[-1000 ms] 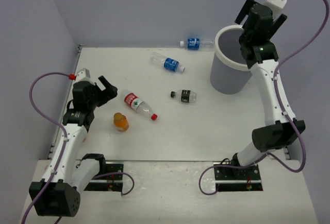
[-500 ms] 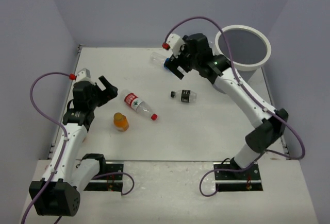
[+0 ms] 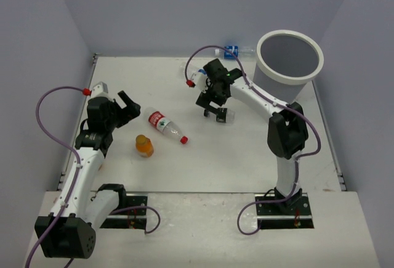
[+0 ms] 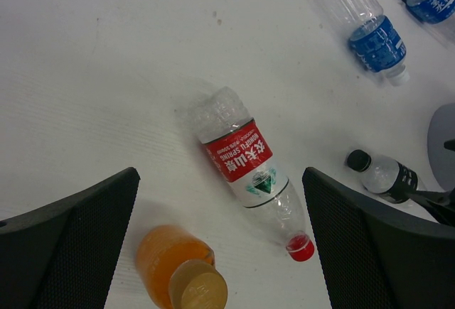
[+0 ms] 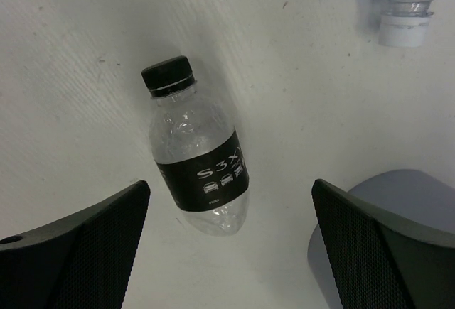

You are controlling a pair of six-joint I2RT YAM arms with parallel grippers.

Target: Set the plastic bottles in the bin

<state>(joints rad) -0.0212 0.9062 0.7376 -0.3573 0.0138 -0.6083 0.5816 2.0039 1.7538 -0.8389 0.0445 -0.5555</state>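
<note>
Several plastic bottles lie on the white table. A red-labelled one with a red cap (image 3: 165, 125) (image 4: 250, 161) lies below my open left gripper (image 3: 131, 109) (image 4: 220, 175), and a short orange one (image 3: 144, 146) (image 4: 176, 270) stands beside it. My right gripper (image 3: 212, 103) (image 5: 229, 190) hangs open just above a dark-labelled bottle (image 3: 224, 115) (image 5: 200, 161), whose base end lies between the fingers. A blue-labelled bottle (image 4: 370, 35) is mostly hidden under the right arm in the top view. Another blue-labelled bottle (image 3: 231, 52) lies at the back wall. The white bin (image 3: 289, 74) stands at the back right.
Grey walls close the table at the back and on both sides. The bin's grey side (image 5: 387, 195) shows close beside my right gripper's right finger. Purple cables loop off both arms.
My right arm has swung from above the bin, leftward and down to the table, and now hovers over the dark-labelled bottle. The left arm and the bottles have not moved.
</note>
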